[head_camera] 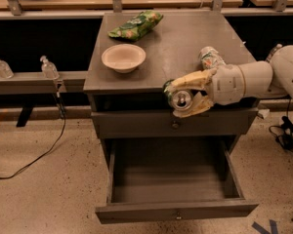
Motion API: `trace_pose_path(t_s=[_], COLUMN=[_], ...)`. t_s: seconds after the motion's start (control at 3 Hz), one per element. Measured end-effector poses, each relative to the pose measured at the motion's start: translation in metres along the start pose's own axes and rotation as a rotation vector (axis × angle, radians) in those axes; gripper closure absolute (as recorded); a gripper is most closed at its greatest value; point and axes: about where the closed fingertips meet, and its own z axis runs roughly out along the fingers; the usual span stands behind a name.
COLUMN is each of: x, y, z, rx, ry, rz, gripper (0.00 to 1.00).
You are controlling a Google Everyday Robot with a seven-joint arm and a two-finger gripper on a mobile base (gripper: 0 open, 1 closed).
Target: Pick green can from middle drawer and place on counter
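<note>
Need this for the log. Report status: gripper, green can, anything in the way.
Gripper shut on green can, at counter front edge, above open middle drawer. Can not yet on counter. Pale can, bowl, snack bag on counter; bare patch between them.

Warm, yellowish light falls from above, evenly across the counter [180, 38], which has a dull sheen and no hard glare. The pale bowl [123, 57] and the white arm [254, 77] are the brightest spots. At centre right the gripper [177, 99] clasps the green can [180, 100] at the counter's front edge, and the can's silver end catches a small highlight. Shadow sits under the counter's lip and deepens inside the open drawer [171, 177]. The band behind the counter, at upper left and right, is nearly black.
</note>
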Motion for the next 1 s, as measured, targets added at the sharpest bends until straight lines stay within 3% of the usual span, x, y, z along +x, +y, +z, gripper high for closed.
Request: trace_pose_path(t_s=[0.33,0.67,1.0], x=[0.0,0.003,0.027], y=[-0.016,-0.047,-0.051], z=[0.0,-0.002,-0.007], rx=[-0.109,-0.256,-0.365], ry=[0.031,0.047,0.08], rz=[-0.035,-0.128,-0.198], gripper=[1.0,1.0,1.0])
